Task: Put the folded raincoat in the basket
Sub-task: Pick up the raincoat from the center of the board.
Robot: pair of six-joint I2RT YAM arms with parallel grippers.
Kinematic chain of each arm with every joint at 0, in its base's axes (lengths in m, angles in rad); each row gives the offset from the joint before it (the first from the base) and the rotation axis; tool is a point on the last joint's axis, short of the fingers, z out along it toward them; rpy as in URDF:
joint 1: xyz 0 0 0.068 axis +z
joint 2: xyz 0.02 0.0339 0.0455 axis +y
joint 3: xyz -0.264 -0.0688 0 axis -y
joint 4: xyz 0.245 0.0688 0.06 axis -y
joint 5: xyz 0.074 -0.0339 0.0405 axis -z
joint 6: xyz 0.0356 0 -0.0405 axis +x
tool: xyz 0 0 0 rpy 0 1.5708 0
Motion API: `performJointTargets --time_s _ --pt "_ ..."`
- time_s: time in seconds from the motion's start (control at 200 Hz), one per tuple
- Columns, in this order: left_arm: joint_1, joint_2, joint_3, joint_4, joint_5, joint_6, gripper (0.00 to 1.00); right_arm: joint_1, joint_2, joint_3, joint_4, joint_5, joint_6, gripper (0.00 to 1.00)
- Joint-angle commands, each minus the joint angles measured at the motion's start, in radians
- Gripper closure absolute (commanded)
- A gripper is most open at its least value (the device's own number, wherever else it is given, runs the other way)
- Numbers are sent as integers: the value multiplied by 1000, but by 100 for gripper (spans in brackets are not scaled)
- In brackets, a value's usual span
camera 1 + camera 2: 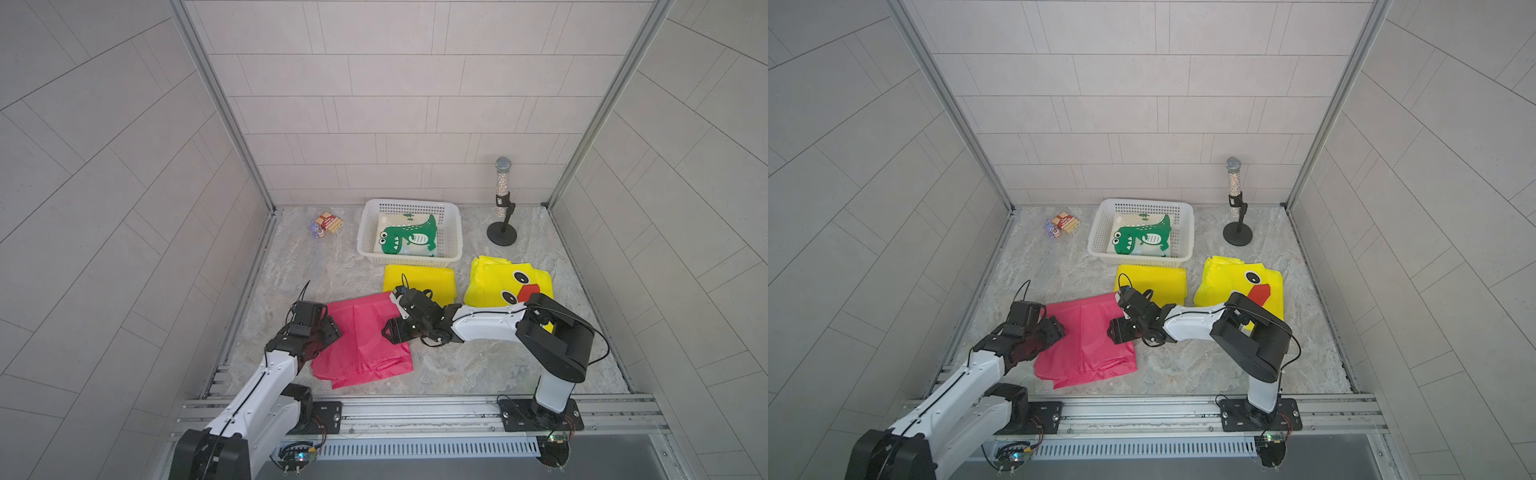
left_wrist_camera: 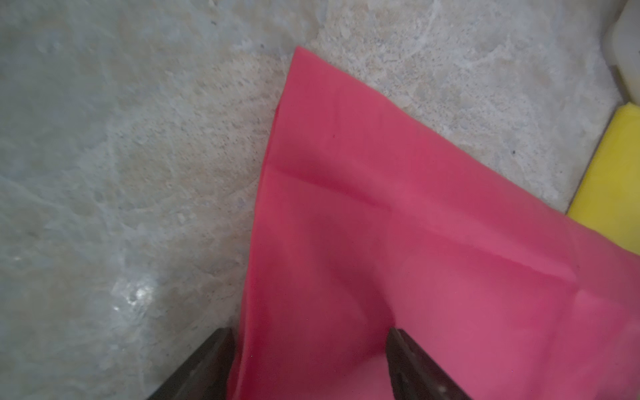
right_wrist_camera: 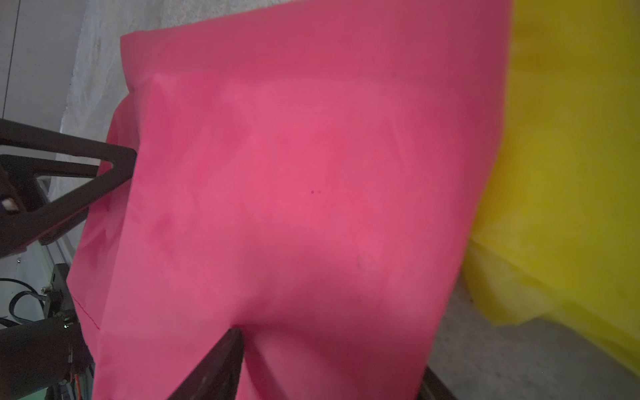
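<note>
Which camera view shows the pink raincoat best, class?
Both top views: the pink raincoat shows nearly its full outline, folds included. Each wrist view gives only a close, blurred patch of it.

**Clear overhead, murky wrist feeds**

In both top views I get bright, even, diffuse light, weak shadows, and a wide-angle stretch along the side wall (image 1: 104,187). My wrist views are dimmer and soft. The pink raincoat (image 3: 294,173) looks smeared and shadowed, and a small glare patch sits on the table (image 2: 138,294).

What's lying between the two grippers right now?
Only the pink raincoat, spanning from the left gripper to the right gripper; both top views show it.
</note>
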Motion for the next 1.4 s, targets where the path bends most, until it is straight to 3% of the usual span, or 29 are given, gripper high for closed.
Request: performJointTargets --time_s 0.0,0.17,0.27,0.39,0.91,1.176,1.391 --pt "-14 -4 -53 -48 60 -23 35 16 24 -7 -11 -8 31 39" --pt "-17 -41 -52 -53 77 -33 78 18 7 7 -8 -9 33 61" --pt "-16 -56 -38 -67 80 -35 84 18 -5 21 -13 -14 33 83" --pt "-17 -70 -20 -94 88 -33 100 19 -27 35 -22 -13 34 98" --pt "-18 -97 251 -218 102 -20 100 19 -162 167 -170 47 -23 100" --pt "-18 -2 385 -200 100 1 100 -27 -212 234 -245 65 -42 100" --pt "-19 162 573 -174 83 43 100 -128 -230 342 -356 43 -89 100"
